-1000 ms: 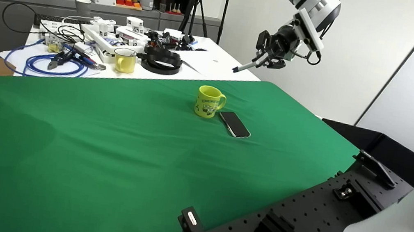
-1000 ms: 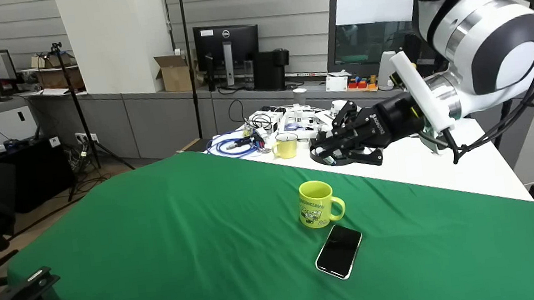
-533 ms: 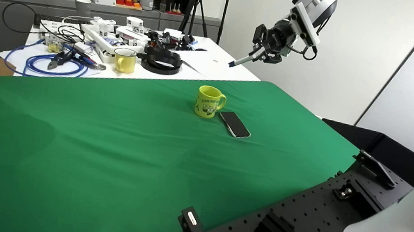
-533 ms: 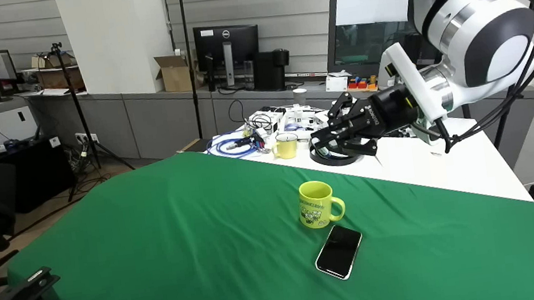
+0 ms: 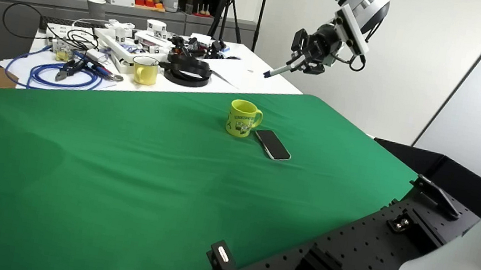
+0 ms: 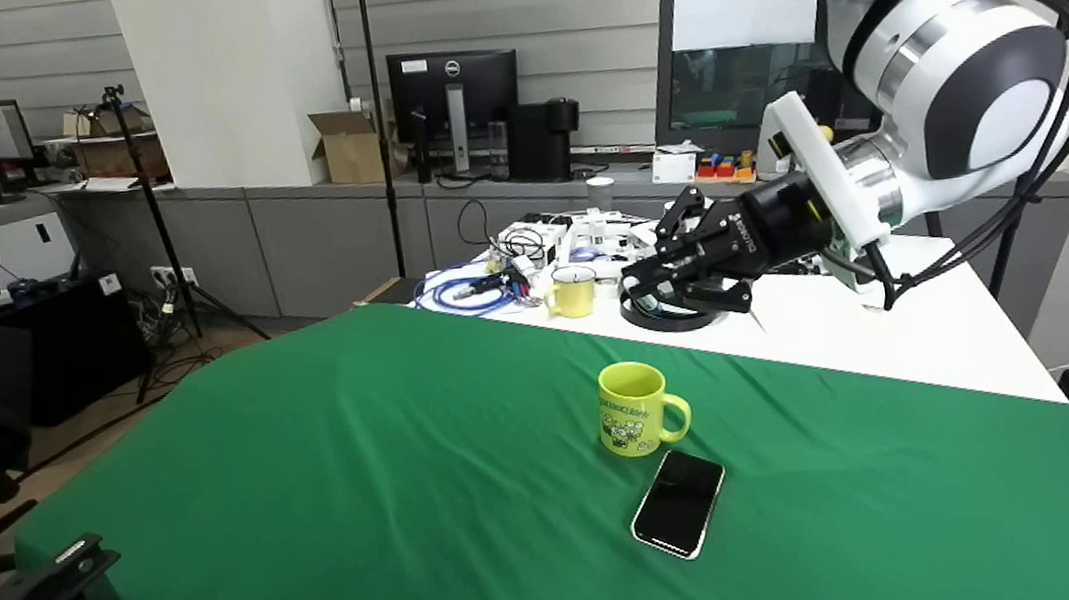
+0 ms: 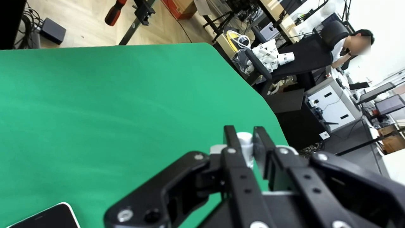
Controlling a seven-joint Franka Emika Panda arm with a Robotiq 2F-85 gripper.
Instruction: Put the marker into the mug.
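Thin grey-white cylindrical marker (image 5: 281,69), dark tip outward: I held it pinched in the black two-finger gripper (image 7: 245,135), aslant in the air, higher than and apart from the small yellow-green mug (image 6: 632,413) with side handle. Depth gap to the mug was hard to judge. Good insert, I figured, needed dark end nearer vertical, centred over mug's mouth, slow descent, then release. Flat black-faced, pale-edged phone (image 6: 679,505) lay just beside the mug on green cloth (image 6: 517,503).
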